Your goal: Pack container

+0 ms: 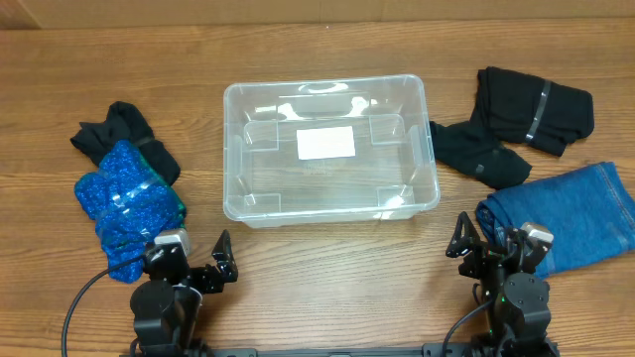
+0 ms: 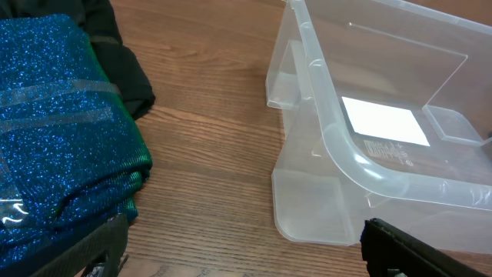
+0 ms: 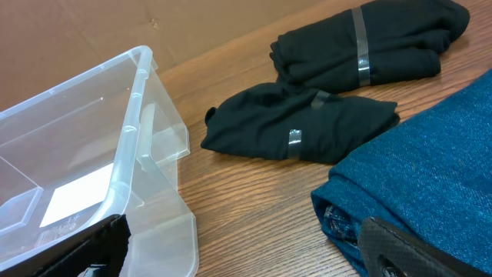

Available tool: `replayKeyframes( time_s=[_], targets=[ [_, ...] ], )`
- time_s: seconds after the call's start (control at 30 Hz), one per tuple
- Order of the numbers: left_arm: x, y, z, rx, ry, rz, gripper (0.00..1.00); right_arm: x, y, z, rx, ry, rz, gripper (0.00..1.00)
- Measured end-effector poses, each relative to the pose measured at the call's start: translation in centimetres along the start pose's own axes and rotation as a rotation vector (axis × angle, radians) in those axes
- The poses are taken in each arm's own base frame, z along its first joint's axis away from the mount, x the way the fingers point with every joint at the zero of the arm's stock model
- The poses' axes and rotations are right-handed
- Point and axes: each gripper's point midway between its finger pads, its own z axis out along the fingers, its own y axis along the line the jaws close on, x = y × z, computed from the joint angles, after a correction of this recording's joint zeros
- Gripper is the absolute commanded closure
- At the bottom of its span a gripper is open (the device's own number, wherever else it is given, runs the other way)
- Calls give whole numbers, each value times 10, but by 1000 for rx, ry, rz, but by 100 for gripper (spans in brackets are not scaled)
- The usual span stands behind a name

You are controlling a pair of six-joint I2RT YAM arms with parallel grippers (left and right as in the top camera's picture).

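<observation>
The clear plastic container (image 1: pixel 427 149) stands empty at the table's middle, a white label (image 1: pixel 325 143) on its base. It also shows in the left wrist view (image 2: pixel 323 138) and the right wrist view (image 3: pixel 131 131). My left gripper (image 1: pixel 196 260) is open and empty near the front edge, left of the container and beside a glittery blue folded cloth (image 1: pixel 127 198) (image 2: pixel 54 146). My right gripper (image 1: pixel 493 243) is open and empty at the front right, next to folded blue jeans (image 1: pixel 575 213) (image 3: pixel 430 177).
A black garment (image 1: pixel 124 134) lies behind the glittery cloth. Two taped black folded garments (image 1: pixel 531 109) (image 1: pixel 481 151) lie right of the container; they also show in the right wrist view (image 3: pixel 369 42) (image 3: pixel 300 123). The table is bare wood (image 1: pixel 327 278).
</observation>
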Motion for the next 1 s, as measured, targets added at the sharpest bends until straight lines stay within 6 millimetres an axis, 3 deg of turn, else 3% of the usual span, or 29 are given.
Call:
replayKeyframes(
  time_s=[0.23,1.0],
  targets=[
    [-2,9,0,-50,-11,11,0,1,3,0,-11,5,-5,0],
    [-2,10,0,-57,-12,11,0,1,3,0,-11,5,-4,0]
  ],
)
